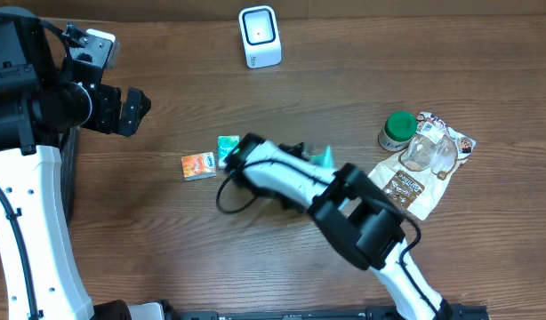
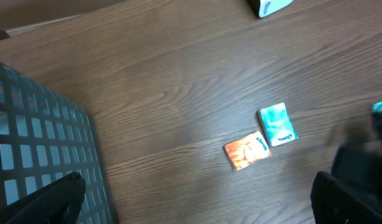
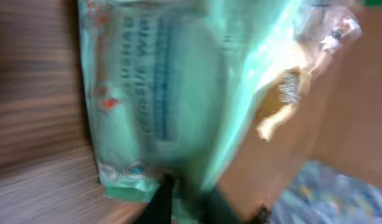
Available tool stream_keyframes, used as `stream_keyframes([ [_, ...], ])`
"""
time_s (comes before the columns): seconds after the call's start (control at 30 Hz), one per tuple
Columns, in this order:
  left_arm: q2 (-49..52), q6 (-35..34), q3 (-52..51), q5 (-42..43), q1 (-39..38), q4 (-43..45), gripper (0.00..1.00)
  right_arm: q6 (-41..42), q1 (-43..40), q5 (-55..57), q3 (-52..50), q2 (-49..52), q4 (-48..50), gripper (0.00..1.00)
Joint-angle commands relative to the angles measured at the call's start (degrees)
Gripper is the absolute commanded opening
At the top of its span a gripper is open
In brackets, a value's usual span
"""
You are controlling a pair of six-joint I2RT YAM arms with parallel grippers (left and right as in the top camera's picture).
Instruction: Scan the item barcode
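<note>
A: Packet [image 3: 160,93] fills the right end effector's [image 1: 309,156] view, mid-tabletop. Gripped or loose?
B: Cannot tell; it's blurred. Probably bound for the tabletop beside the other packets. The left end effector [image 2: 197,202] gapes wide, keeping clear.

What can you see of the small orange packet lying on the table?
The orange packet is small, flat and rectangular, seemingly a soft glossy wrapper with a small blue mark near one end. It lies flat on the wooden table, turned at an angle, beside a teal packet; their corners look almost touching. Nothing else touches it.
</note>
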Motion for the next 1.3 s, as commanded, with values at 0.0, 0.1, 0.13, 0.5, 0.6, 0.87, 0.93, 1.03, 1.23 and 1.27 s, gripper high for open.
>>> stream_keyframes([
  [0.0, -0.24, 1.29, 1.03, 0.22, 0.20, 0.04, 1.00, -5.27, 4.09, -4.96, 0.94, 0.15, 4.22, 0.24],
  [0.1, -0.24, 1.29, 1.03, 0.22, 0.20, 0.04, 1.00, -7.26, 6.69, -5.14, 0.94, 0.15, 7.26, 0.37],
  [0.13, -0.24, 1.29, 1.03, 0.22, 0.20, 0.04, 1.00, -7.54, 7.37, -4.48, 0.94, 0.15, 7.74, 0.44],
  [0.5, -0.24, 1.29, 1.03, 0.22, 0.20, 0.04, 1.00, -5.22, 5.88, -0.66, 4.66, 0.15, 4.42, 0.58],
  [0.6, -0.24, 1.29, 1.03, 0.22, 0.20, 0.04, 1.00, -5.18, 4.74, 0.61, 10.08, 0.15, 2.03, 0.60],
  [0.87, -0.24, 1.29, 1.03, 0.22, 0.20, 0.04, 1.00, 4.04, -1.84, -8.33, 18.49, 0.15, 2.29, 0.61],
  [0.93, -0.24, 1.29, 1.03, 0.22, 0.20, 0.04, 1.00, 7.02, -4.85, -13.57, 17.51, 0.20, 4.20, 0.60],
  [1.03, -0.24, 1.29, 1.03, 0.22, 0.20, 0.04, 1.00, 8.39, -8.59, -23.34, 15.04, 0.20, 9.92, 0.46],
  [1.23, -0.24, 1.29, 1.03, 0.22, 0.20, 0.04, 1.00, 8.41, -10.01, -25.57, 10.45, 0.20, 14.99, 0.36],
  [1.27, -0.24, 1.29, 1.03, 0.22, 0.20, 0.04, 1.00, 8.46, -10.01, -24.92, 9.99, 0.20, 14.45, 0.36],
])
